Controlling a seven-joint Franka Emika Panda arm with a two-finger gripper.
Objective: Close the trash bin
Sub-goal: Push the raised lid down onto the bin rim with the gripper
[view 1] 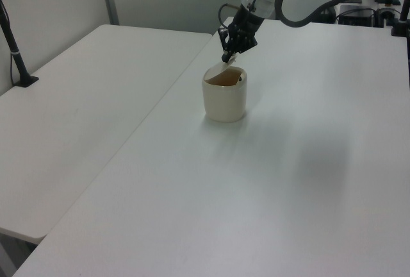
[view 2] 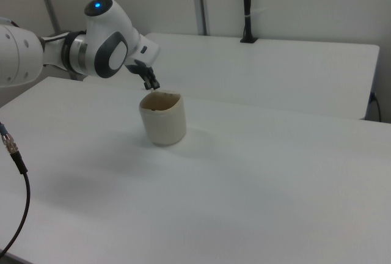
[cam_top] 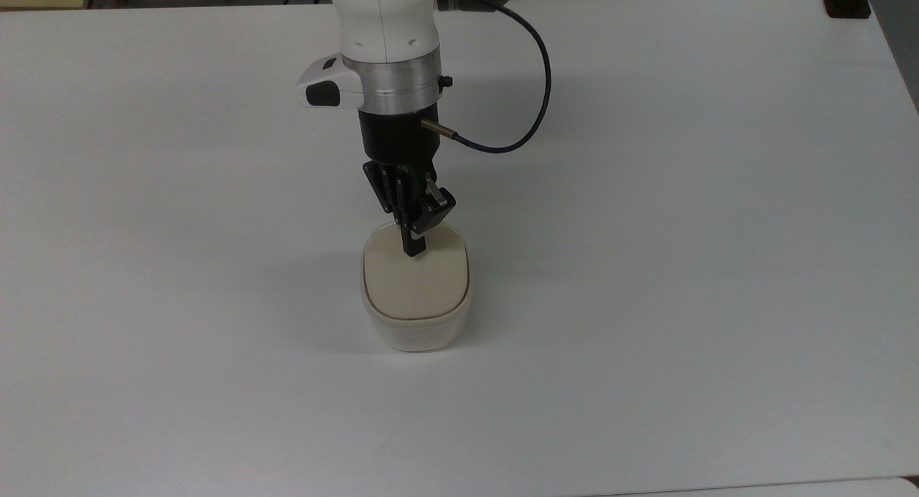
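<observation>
The trash bin (cam_top: pixel 416 332) is a cream-white rounded tub standing mid-table, also seen in the left view (view 1: pixel 225 100) and the right view (view 2: pixel 163 120). Its beige lid (cam_top: pixel 416 285) covers the opening in the top view. In the left view the lid (view 1: pixel 220 70) still slopes, with its edge nearer the arm raised well above the rim. My gripper (cam_top: pixel 414 250) is shut, and its black fingertips rest on that raised edge. It comes down from the arm side in the left view (view 1: pixel 228 59) and the right view (view 2: pixel 153 85).
The white table (cam_top: pixel 682 231) stretches wide on every side of the bin. A second white table (view 1: pixel 77 117) adjoins it at the left view's left, with a black post (view 1: pixel 14 52) clamped on its edge. A black cable (cam_top: pixel 535 87) loops off the wrist.
</observation>
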